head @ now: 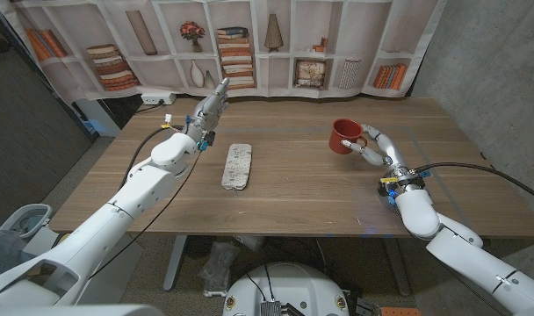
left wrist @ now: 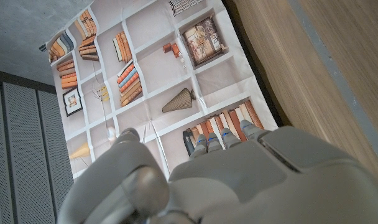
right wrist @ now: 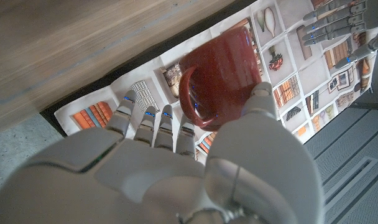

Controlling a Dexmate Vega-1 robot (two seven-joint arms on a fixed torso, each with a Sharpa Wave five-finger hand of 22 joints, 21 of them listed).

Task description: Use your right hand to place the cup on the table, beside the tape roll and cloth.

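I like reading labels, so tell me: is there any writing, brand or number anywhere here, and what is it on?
No readable text anywhere.
Red cup: plain, no print visible.
Cloth: pattern only, no letters.
Printed bookshelf backdrop: book spines too small and blurred to read.

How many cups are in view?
1. A red cup held in the right hand above the table's right side. None other visible.

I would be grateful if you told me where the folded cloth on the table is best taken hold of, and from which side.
Probably across its narrow width near the middle, coming from above. The cloth lies flat on the table as a long strip running away from the robot, with bare wood on both long sides, so fingers could close over those edges. The left hand is nearer; the right hand holds the red cup.
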